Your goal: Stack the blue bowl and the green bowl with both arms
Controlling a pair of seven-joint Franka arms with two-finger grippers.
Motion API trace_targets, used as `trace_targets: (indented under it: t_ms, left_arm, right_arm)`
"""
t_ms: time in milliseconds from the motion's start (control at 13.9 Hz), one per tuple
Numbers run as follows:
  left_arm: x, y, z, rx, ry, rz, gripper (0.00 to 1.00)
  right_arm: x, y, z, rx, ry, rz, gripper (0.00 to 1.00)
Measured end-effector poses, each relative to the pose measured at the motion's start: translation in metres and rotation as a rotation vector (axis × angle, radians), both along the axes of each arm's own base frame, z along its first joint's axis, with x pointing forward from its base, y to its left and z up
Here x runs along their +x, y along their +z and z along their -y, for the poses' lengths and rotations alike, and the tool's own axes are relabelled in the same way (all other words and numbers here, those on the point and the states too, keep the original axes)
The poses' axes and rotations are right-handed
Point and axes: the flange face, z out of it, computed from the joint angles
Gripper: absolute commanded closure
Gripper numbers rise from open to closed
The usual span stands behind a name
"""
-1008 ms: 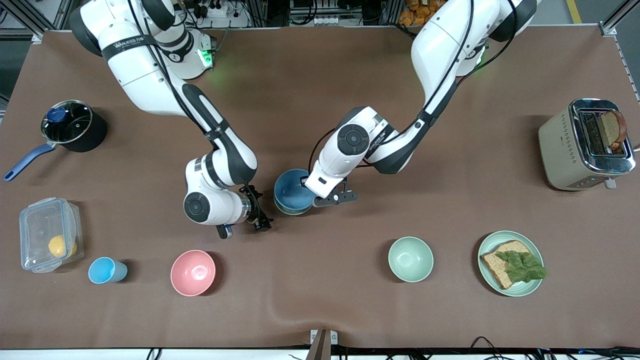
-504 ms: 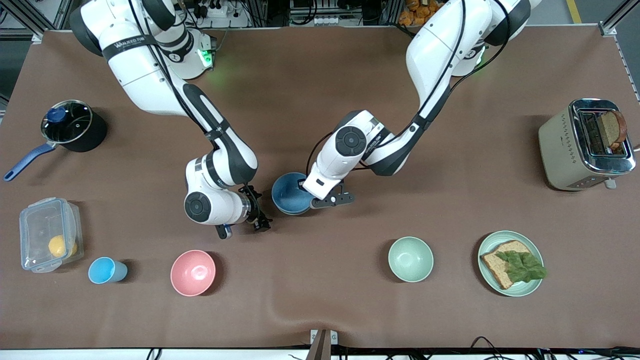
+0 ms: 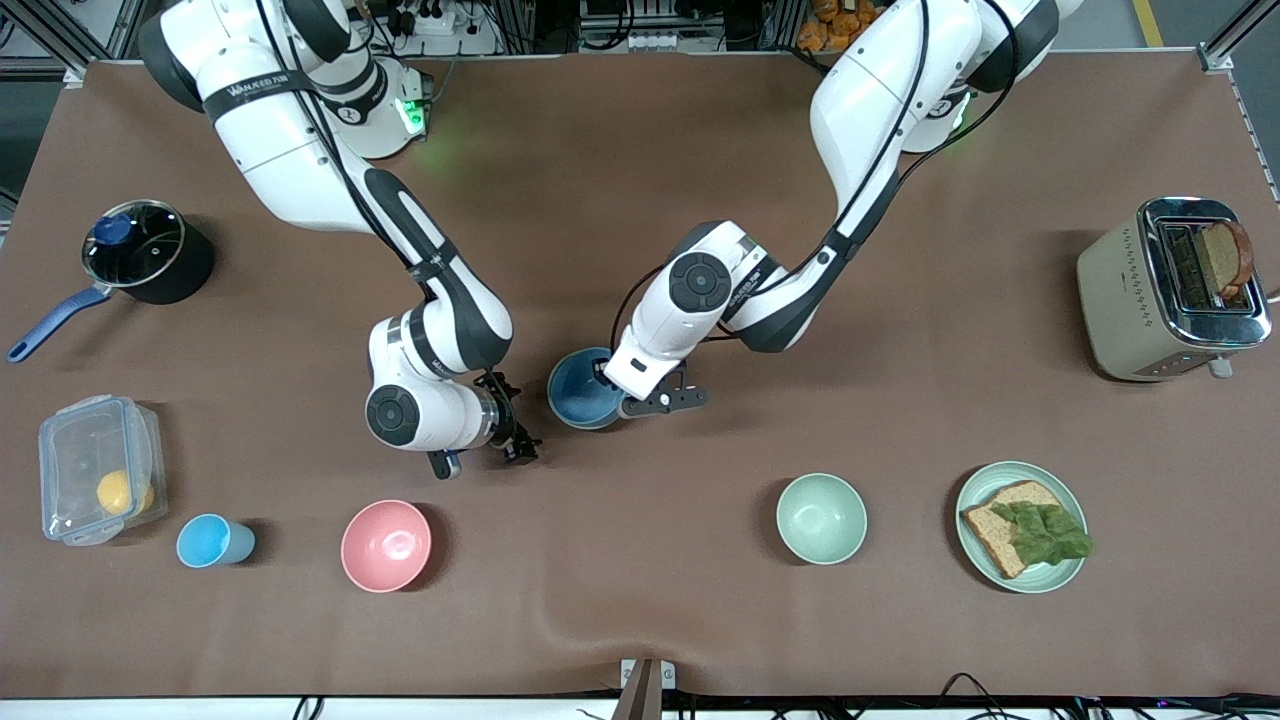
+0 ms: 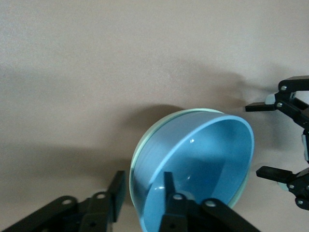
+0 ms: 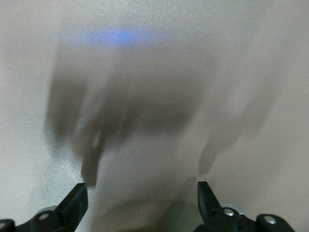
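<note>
You have four bowls: the blue bowl (image 3: 585, 392) nested in the green bowl (image 4: 136, 153) mid-table, plus a pink bowl (image 3: 386, 545) and mint bowl (image 3: 821, 518) nearer the camera. The left gripper (image 4: 142, 193) straddles the blue rim, fingers parted. The right gripper (image 3: 508, 432) waits beside the stack, jaws wide.

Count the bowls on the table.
4: blue bowl nested in green bowl, mostly hidden, at left gripper; pink bowl beside cup; mint bowl beside plate.
</note>
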Motion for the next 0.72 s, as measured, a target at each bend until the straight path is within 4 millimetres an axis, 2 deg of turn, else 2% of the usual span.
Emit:
trace_targets:
  t_ms: [216,432,576,720]
  left_arm:
    - [0.005,0.015,0.002,-0.017,0.005,0.022,0.00]
    - [0.016,0.048,-0.008,-0.012,0.017,0.041,0.00]
    - [0.031,0.081,-0.034,0.025,0.041,0.029,0.00]
    - [0.047,0.118,-0.071,0.067,0.075,0.008,0.00]
  right_arm:
    - [0.000,0.004,0.003,0.000,0.050,-0.002,0.00]
    - [0.010,0.026,0.030,-0.021,0.191,0.007,0.00]
    - [0.019,0.052,0.054,-0.029,0.284,0.036,0.00]
    - [0.029,0.087,0.081,-0.016,0.395,0.082,0.00]
